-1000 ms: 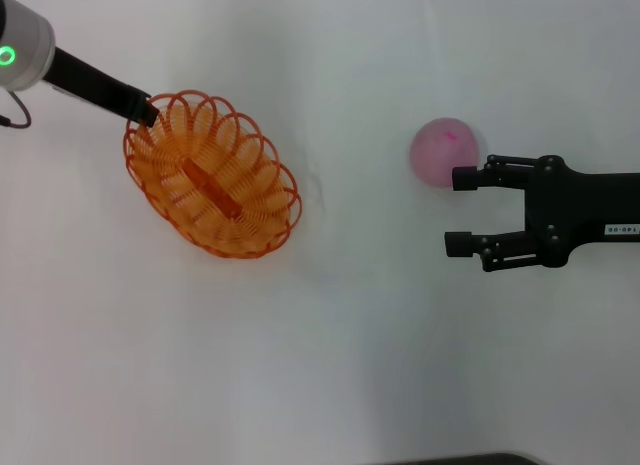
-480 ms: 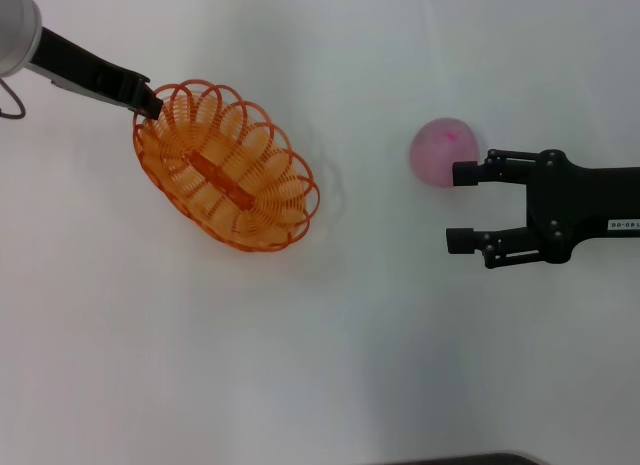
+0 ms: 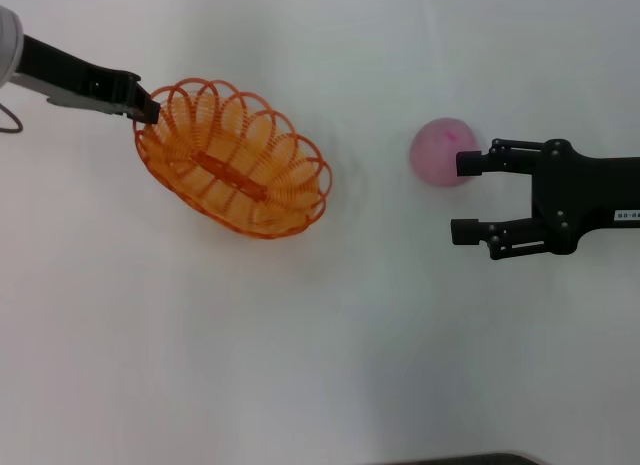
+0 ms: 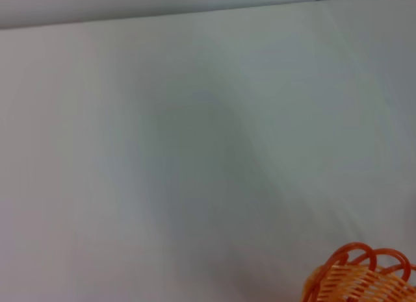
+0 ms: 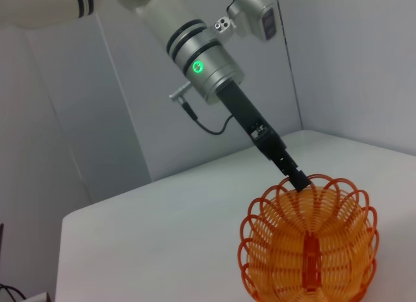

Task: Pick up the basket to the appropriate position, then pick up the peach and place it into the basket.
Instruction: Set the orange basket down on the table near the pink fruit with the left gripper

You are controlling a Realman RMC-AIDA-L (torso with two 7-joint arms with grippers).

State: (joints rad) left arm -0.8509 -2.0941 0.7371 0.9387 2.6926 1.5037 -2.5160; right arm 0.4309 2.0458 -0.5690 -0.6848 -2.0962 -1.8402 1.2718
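White table (image 3: pixel 300 365) carried everything. I had the left gripper (image 3: pixel 148 109) clenched on the basket (image 3: pixel 235 172) rim, repositioning; right gripper (image 3: pixel 463 196), fingers released, needed centring on the peach (image 3: pixel 441 151).

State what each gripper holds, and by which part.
The left gripper holds the basket by its scalloped rim, at the end farthest from the peach. The right gripper is open beside the peach and holds nothing.

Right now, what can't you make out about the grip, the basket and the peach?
- Left gripper: its fingers' hold on the basket rim is too small in head view.
- Whether the basket touches the table: unclear.
- Peach: near side partly covered by right gripper, absent from wrist views.
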